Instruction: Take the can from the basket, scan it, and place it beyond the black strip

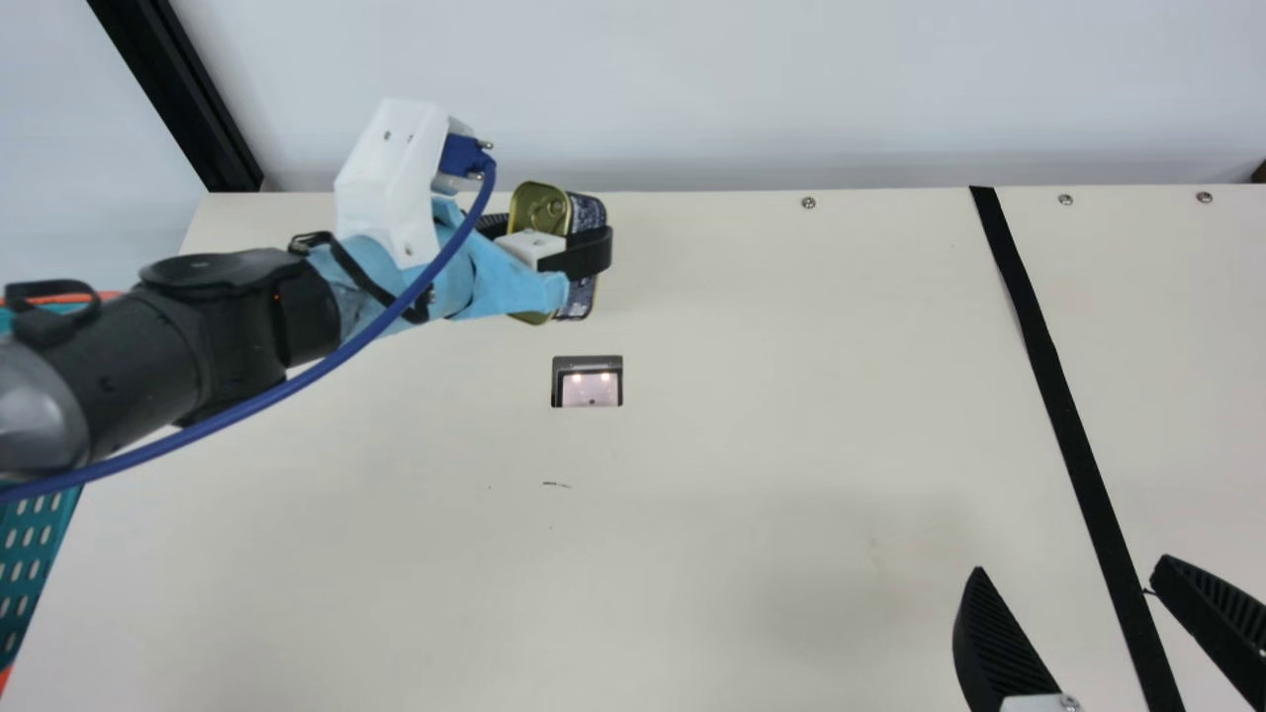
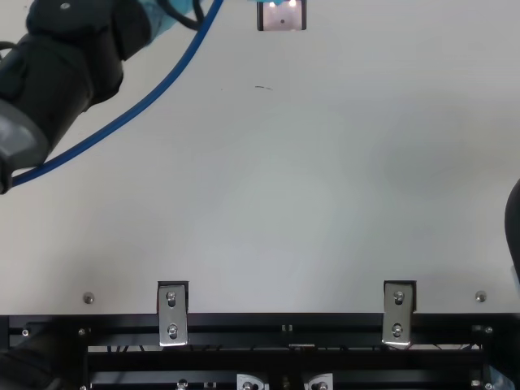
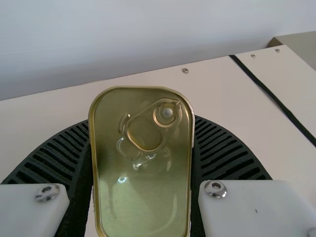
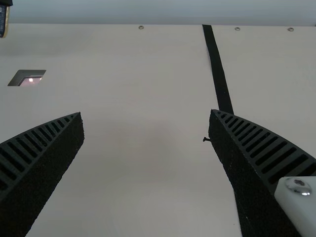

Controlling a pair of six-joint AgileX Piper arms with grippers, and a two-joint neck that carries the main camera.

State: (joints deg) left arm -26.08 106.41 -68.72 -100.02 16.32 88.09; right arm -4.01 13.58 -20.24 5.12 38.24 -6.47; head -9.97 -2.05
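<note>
Near the far edge of the surface (image 1: 752, 445), the left hand (image 3: 143, 123) pinches the can (image 1: 539, 210), the right hand (image 1: 1071, 566) spread; scanning seems in hand, next calling for the can over the scanner (image 1: 591, 388)

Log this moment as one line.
left gripper: shut on can | can: short of black strip | right gripper: open, empty | scanner: lit

cream table (image 1: 752, 415), black strip (image 1: 1048, 376) down its right side, lit scanner window (image 1: 590, 388) set into it
</note>
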